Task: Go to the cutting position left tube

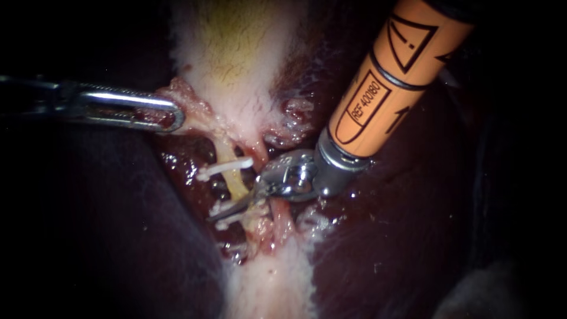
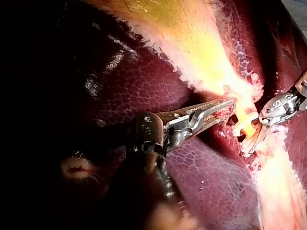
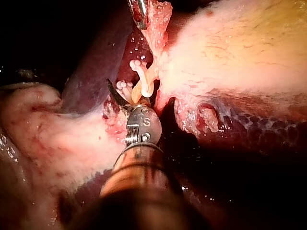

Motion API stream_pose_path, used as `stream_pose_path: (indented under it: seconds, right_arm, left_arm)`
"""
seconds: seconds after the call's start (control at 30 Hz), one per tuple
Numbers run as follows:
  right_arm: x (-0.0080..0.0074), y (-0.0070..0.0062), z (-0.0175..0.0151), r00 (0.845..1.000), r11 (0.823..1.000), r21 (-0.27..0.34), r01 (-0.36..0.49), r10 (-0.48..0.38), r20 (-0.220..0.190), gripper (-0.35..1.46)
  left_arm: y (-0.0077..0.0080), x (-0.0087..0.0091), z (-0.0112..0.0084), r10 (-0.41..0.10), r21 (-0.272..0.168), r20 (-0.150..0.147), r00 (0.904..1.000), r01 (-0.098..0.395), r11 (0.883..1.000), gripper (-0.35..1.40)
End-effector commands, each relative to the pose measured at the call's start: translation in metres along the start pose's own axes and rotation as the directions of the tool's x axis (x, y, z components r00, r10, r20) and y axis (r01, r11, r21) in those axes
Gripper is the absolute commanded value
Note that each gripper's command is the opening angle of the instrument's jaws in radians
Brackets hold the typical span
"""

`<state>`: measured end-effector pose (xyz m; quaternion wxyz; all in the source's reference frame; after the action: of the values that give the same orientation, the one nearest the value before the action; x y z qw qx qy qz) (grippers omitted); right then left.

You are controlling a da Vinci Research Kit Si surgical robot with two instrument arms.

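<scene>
Silvery slender left instrument [image 1: 171,113] had jaws clamped on pink frayed tissue [image 1: 190,101] at pale yellowish gallbladder [image 1: 236,53] neck. Orange-shafted right instrument [image 1: 227,211], blades slightly parted, gripping nothing, lay against thin yellow left tube [image 1: 235,177] near white plastic clips [image 1: 227,168]

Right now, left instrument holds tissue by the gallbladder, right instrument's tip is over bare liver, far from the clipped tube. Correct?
No. Endoscope view: right instrument has its tip at the clipped tube; left instrument does hold tissue by the gallbladder.
</scene>
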<state>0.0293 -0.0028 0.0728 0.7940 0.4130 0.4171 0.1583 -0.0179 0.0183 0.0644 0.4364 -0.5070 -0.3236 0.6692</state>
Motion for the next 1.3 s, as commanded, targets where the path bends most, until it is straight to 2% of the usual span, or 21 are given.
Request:
stream_pose_path:
  seconds: [0.03, 0.33, 0.67, 0.83, 1.03, 1.13, 1.3]
  right_arm:
    - [0.0002, -0.0001, -0.0005, 1.000, 1.000, 0.010, -0.001, 0.001, -0.011, 1.45]
    - [0.0011, -0.0019, -0.0024, 0.999, 0.998, 0.059, -0.005, 0.007, -0.041, 1.45]
    - [0.0013, -0.0039, -0.0020, 1.000, 0.988, 0.155, 0.019, -0.021, 0.012, 1.45]
    - [0.0017, -0.0047, -0.0014, 0.999, 0.985, 0.168, 0.039, -0.041, 0.008, 1.43]
    - [0.0026, -0.0045, -0.0003, 0.999, 0.981, 0.187, 0.042, -0.038, -0.025, 1.38]
    - [0.0033, -0.0040, 0.0007, 0.998, 0.980, 0.195, 0.030, -0.019, -0.055, 1.35]
    - [0.0049, -0.0031, 0.0024, 0.994, 0.986, 0.167, -0.007, 0.025, -0.109, 1.36]
  left_arm:
    - [0.0000, 0.0000, 0.0000, 0.000, 0.000, 0.000, 1.0000, 0.000, 1.000, -0.35]
    - [-0.0005, 0.0000, -0.0001, 0.000, 0.002, -0.001, 1.0000, 0.000, 1.000, -0.35]
    - [-0.0008, 0.0000, -0.0001, 0.000, 0.001, -0.001, 1.0000, 0.000, 1.000, -0.35]
    - [-0.0008, 0.0001, -0.0001, 0.000, 0.001, -0.001, 1.0000, 0.000, 1.000, -0.35]
    - [-0.0008, 0.0001, -0.0001, 0.000, 0.002, -0.001, 1.0000, 0.000, 1.000, -0.35]
    - [-0.0008, 0.0001, -0.0001, 0.000, 0.002, -0.001, 1.0000, 0.000, 1.000, -0.35]
    - [-0.0008, 0.0001, 0.0000, 0.000, 0.002, -0.001, 1.0000, 0.000, 1.000, -0.35]
